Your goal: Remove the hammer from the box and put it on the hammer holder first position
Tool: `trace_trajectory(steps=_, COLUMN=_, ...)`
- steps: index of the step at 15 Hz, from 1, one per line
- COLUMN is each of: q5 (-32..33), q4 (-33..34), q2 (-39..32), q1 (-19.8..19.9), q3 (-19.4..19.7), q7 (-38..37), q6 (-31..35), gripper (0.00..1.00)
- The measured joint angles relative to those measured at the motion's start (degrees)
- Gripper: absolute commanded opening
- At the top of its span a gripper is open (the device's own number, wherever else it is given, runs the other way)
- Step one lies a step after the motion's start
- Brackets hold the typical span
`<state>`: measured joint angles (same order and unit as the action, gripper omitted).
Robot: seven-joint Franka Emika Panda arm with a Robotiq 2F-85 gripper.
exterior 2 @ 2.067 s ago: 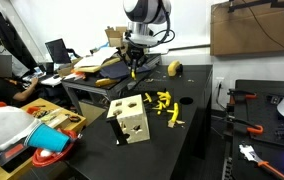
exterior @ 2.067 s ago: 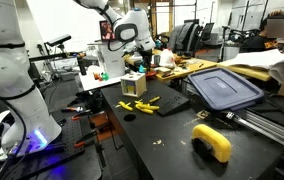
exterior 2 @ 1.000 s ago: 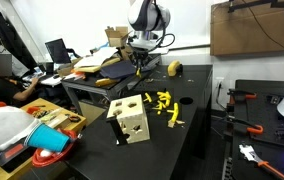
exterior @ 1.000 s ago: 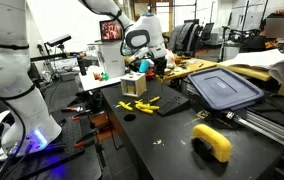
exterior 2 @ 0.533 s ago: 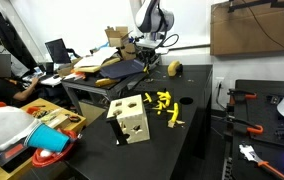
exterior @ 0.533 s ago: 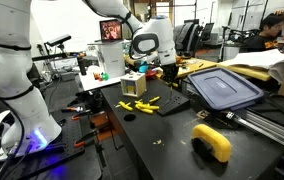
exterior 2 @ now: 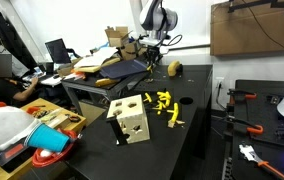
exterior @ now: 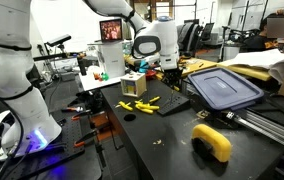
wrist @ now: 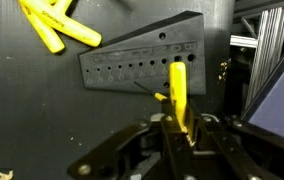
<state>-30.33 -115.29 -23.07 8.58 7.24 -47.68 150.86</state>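
My gripper [wrist: 179, 135] is shut on the hammer [wrist: 178, 95], a thin yellow tool that sticks out forward from between the jaws in the wrist view. Beneath its tip lies the hammer holder [wrist: 132, 64], a dark wedge-shaped block with a row of small holes. In both exterior views the gripper [exterior: 167, 71] [exterior 2: 152, 62] hangs above the black table, well away from the tan box [exterior: 134, 83] [exterior 2: 129, 120], which stands on the table with round holes in its sides.
Several loose yellow tools [exterior: 140, 105] [exterior 2: 164, 105] [wrist: 57, 25] lie on the table near the holder. A large dark-blue bin lid [exterior: 225, 88] is beside it. A yellow curved object [exterior: 213, 142] sits near the table's front. Cluttered benches surround the table.
The arm has carried the hammer away from above the box, across the table to over the holder. The jaws have stayed shut on it throughout.
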Motion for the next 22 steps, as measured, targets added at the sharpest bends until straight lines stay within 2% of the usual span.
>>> trace_trajectory(steps=4, q5=-4.84, q4=-0.66, q2=0.54, q1=1.59, q3=-0.97, q7=2.79, q6=0.00, gripper=0.04)
trace_trajectory(steps=11, q5=-15.81, q4=-7.41, q2=4.12, q1=2.21, q3=-2.14, q7=17.61, q6=1.79, gripper=0.04)
trace_trajectory(steps=17, q5=-18.15, q4=-11.48, q2=7.30, q1=2.12, q3=-1.57, q7=23.39, q6=2.26, gripper=0.04)
trace_trajectory(steps=22, q5=-19.59, q4=-11.94, q2=7.86, q1=1.03, q3=-1.99, q7=26.14, q6=4.15, gripper=0.04)
